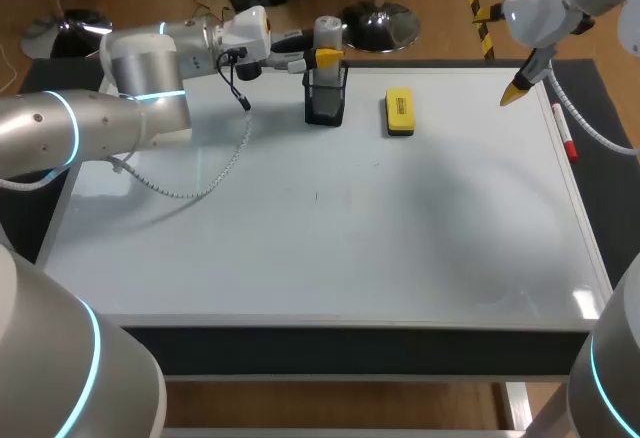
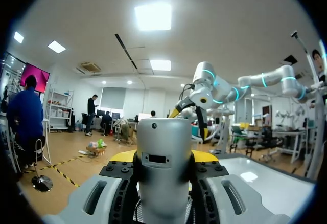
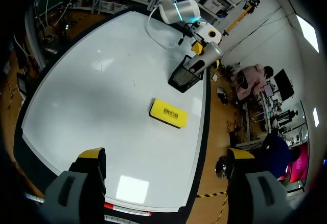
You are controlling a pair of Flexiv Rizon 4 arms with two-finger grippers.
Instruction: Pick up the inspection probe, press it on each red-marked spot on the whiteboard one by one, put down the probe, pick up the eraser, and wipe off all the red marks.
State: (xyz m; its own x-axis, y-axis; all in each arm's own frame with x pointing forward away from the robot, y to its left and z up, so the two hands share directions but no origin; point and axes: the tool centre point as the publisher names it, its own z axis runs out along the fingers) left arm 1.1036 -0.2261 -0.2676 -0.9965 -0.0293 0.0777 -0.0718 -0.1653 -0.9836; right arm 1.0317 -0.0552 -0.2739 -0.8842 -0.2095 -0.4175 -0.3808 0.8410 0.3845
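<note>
Silver probe [image 1: 328, 32] stands in far mesh holder [image 1: 325, 101], left tool [image 1: 327, 57] clenched on it; a skewed lift could drag the holder over. Right tool [image 3: 166, 156] released.

Bare whiteboard [image 1: 300, 228] around eraser [image 1: 400, 112], holder [image 1: 326, 105] alongside

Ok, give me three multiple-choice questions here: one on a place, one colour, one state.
1. Where is the inspection probe? A) on the floor B) standing in the black mesh holder C) in the right gripper
2. What colour is the eraser? A) yellow B) blue C) green
3. How are the right gripper's fingers? A) shut on the eraser B) shut on the holder C) open, empty
Answers: 1 B, it rises from the holder between the left gripper's fingers; 2 A, its top is yellow; 3 C, they stand wide apart with nothing between.
</note>
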